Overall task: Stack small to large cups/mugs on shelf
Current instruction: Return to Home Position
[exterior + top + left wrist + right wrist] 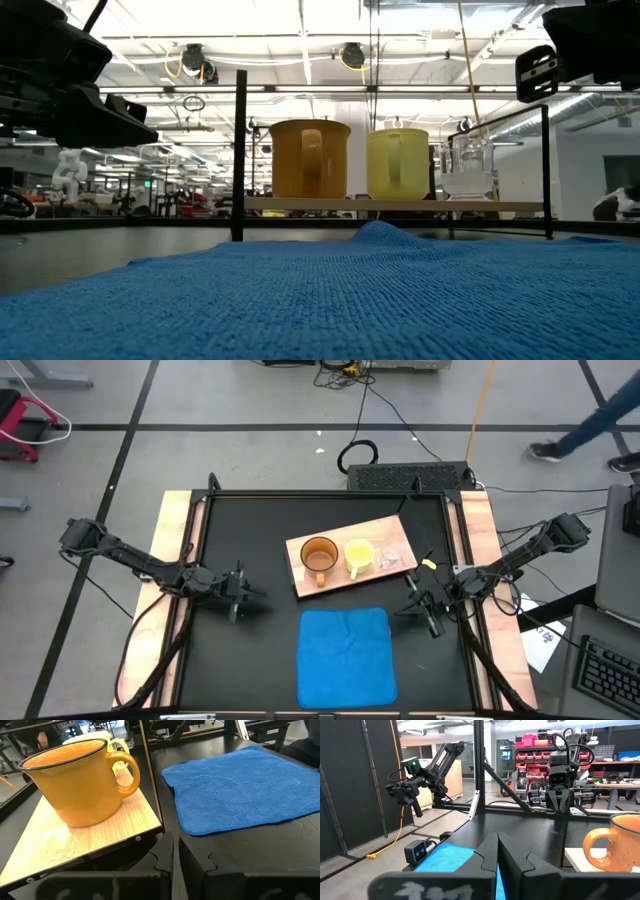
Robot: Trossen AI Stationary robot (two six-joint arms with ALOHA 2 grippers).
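Note:
On the light-wood shelf (300, 575), three vessels stand upright on their bases in a row: the amber-brown mug (319, 556), the yellow mug (358, 554) and the clear cup (394, 556). The low view shows them side by side: amber mug (310, 158), yellow mug (397, 163), clear cup (468, 168). My left gripper (240, 596) hovers left of the shelf, shut and with nothing in it; its wrist view (173, 865) faces the amber mug (80, 780). My right gripper (430, 612) hovers right of the shelf's near end, shut (497, 857) and holding nothing.
A blue cloth mat (345, 657) lies flat on the black table in front of the shelf, between the two arms. Black frame posts (240, 150) stand at the table's edges. Beyond the table, a person walks across the floor (590, 430).

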